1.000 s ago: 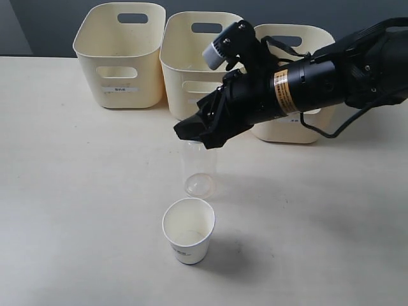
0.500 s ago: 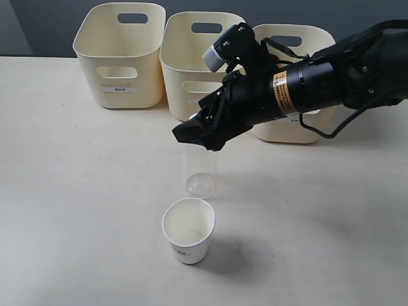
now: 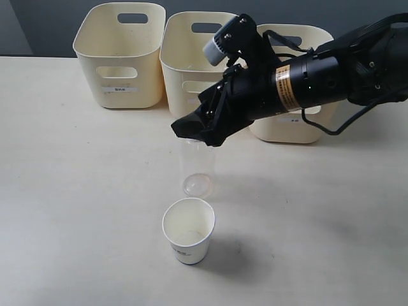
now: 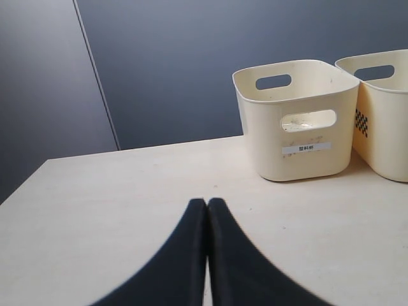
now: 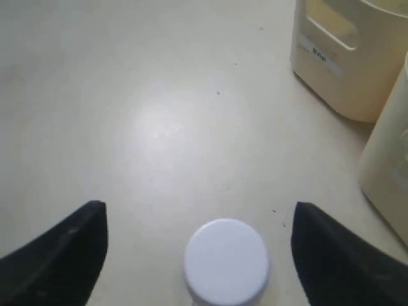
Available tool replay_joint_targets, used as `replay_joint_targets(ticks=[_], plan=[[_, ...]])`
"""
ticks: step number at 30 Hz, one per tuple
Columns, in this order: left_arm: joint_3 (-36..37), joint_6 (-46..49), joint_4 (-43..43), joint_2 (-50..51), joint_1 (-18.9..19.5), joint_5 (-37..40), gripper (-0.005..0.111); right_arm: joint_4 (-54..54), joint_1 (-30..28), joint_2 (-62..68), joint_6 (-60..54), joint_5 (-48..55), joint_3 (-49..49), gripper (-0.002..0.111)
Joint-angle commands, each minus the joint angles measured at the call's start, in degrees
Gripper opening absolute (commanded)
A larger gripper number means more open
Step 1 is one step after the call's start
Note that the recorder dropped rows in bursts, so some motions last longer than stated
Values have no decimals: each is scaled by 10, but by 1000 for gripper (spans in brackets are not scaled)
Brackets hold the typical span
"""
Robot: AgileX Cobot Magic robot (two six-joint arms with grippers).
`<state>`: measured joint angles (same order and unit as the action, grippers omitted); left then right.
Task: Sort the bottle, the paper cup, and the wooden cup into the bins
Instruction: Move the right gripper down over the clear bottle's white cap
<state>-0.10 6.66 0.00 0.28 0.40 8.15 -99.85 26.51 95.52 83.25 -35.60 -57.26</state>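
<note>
Three cream plastic bins stand in a row at the back of the pale worktop. The left bin shows a bare inner wall and a white label on its front; its floor is out of sight. The middle bin and the right bin are partly covered by the right arm, so their contents cannot be told.

In front of the middle bin stands the clear bottle, upright on the worktop and see-through, with nothing seen inside. The right pincer hangs just above its top, fingers spread wide; the right wrist view shows the white cap between the two dark fingertips, touching neither.

Nearer the front edge, just in front of the bottle, sits the white paper cup, upright, with nothing visible in it.

The left pincer shows only in its own wrist view, its tips pressed together on nothing above the worktop.
</note>
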Motion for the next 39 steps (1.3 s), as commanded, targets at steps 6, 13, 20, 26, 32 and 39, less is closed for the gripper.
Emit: replay_joint_targets(ticks=[6,13,20,26,32,39], plan=[[1,-1,0,-3,0,-4,0,-1,-1,-7,-2,-7,-3,78],[1,-1,0,-3,0,-4,0,-1,-1,-3,-2,26,0,78],[1,-1,0,-3,0,-4,0,-1,-1,13,-2,9,0,78],[1,-1,0,-3,0,-4,0,-1,-1,24,-2,8,0,78],[1,-1,0,-3,0,-4,0,-1,-1,24,-2,5,0,78],[1,-1,0,-3,0,-4,0,-1,-1,25,-2,23,0,78]])
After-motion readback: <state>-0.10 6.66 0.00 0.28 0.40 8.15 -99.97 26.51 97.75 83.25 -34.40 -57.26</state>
